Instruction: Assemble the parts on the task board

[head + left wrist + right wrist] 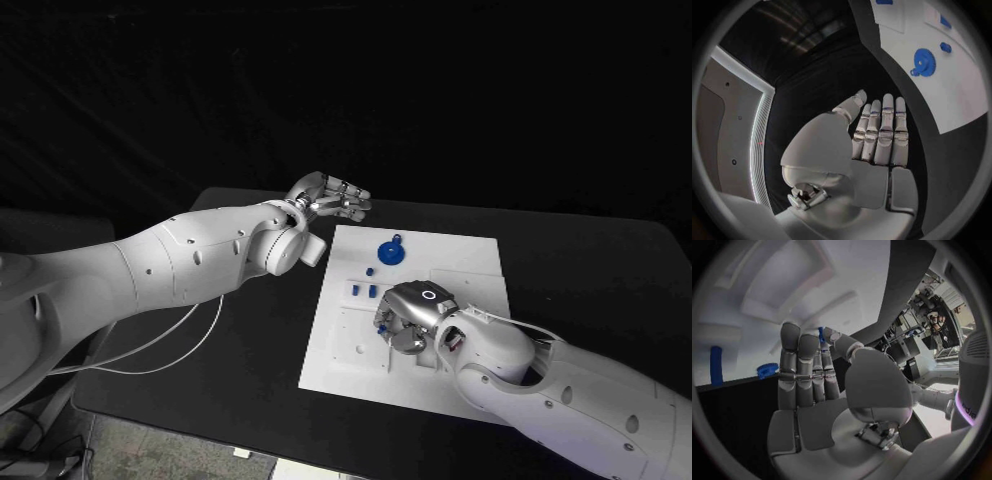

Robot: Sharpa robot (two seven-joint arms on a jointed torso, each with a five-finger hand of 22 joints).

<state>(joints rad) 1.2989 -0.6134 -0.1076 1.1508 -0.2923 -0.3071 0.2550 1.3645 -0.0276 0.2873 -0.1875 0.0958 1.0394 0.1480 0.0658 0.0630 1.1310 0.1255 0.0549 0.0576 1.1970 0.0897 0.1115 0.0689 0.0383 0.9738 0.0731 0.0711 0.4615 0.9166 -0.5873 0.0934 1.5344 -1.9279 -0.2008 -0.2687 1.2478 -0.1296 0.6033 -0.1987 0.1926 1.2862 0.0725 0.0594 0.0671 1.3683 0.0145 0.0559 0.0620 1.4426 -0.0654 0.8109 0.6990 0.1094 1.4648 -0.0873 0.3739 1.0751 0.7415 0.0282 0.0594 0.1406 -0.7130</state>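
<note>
Here the right hand [408,318] is hovering low over the board [469,370], at about five o'clock from the table's middle, and in the right wrist view it is pinching a small blue peg [821,334] between thumb and a fingertip while the other fingers are lying straight and close together. That suggests the step in hand is seating this peg in the board; the next move is probably calling for lining it up upright over its hole and pressing straight down. Farther up the board, small blue parts [358,289] are lying near nine o'clock from the hand, and a blue gear [392,251] is sitting beyond them at twelve. Farthest, the left hand [330,196] is waiting off the board's eleven o'clock corner, holding nothing, fingers straight and pressed together. No writing is showing clearly enough to read.
</note>
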